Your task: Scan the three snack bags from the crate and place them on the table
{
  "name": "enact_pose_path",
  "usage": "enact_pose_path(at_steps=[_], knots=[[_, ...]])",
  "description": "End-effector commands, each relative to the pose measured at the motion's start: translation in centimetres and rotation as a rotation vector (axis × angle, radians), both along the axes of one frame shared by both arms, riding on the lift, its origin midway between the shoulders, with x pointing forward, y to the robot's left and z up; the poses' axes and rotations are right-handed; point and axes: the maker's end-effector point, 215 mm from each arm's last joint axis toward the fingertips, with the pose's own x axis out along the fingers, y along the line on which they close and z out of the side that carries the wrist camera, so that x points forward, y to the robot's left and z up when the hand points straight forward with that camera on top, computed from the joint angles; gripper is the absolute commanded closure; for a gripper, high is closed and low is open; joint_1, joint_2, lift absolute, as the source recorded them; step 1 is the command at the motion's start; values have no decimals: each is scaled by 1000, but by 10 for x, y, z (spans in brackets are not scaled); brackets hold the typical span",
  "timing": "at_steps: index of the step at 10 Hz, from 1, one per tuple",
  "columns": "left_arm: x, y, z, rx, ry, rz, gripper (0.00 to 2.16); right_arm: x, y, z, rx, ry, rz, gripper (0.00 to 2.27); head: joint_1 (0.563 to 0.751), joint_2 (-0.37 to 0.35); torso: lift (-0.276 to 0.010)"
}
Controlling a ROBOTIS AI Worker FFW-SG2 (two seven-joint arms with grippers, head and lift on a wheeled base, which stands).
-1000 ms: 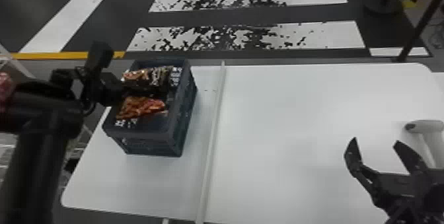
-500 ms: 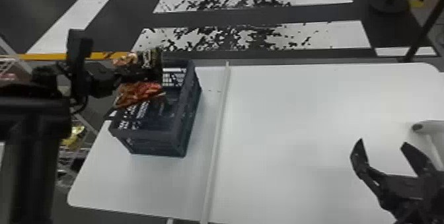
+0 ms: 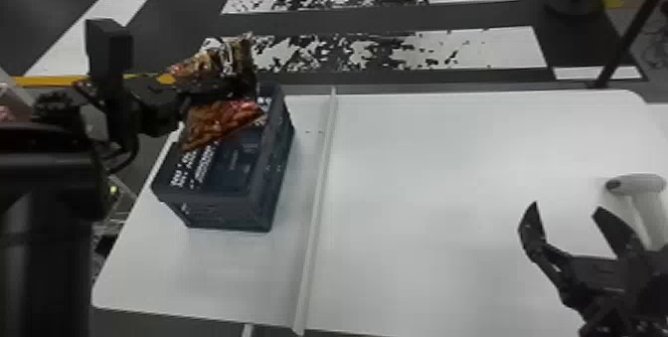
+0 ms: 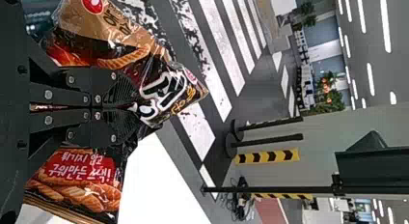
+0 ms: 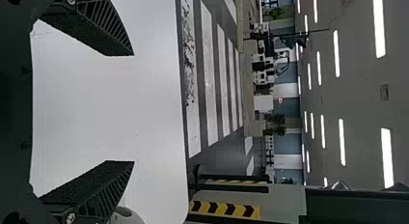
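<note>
Right, picked and held clear above the far left part of the crate: one snack bag. Pinched across the middle by the left gripper, with fingers squeezed together on the wrapper and printed film bulging out to both sides. Looks like a firm hold, too. Call the picking stage done for this bag, then, but not the full job, judging by this pose.

Now over to the right of the crate, past the white strip on the table. Waiting well apart from the crate, with fingers spread wide and nothing between: the right gripper. Also well to the crate's right, resting free of any grip: the scanner. So, down onto the table to the right of the crate next, most likely, and then scanning. As for the other two, cannot tell! Bare floor in the near part of the crate, but a blocked look at the far part behind the raised bag. Safest to call this round partway through, and leave the total open.
</note>
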Motion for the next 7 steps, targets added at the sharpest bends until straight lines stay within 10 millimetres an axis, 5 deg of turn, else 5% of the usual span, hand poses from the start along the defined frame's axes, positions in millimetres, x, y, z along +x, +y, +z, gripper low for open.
enact_pose_path(at_steps=[1, 4, 7], knots=[[-11, -42, 5, -55, -3, -28, 2135, 0, -3, 3, 0, -6, -5, 83, 695, 126, -62], [-14, -134, -11, -142, 11, -41, 2135, -1, -4, 7, 3, -11, -10, 83, 695, 18, -62], [-25, -225, -55, -193, 93, -107, 2135, -3, -9, 20, 9, -41, -24, 87, 695, -92, -62]])
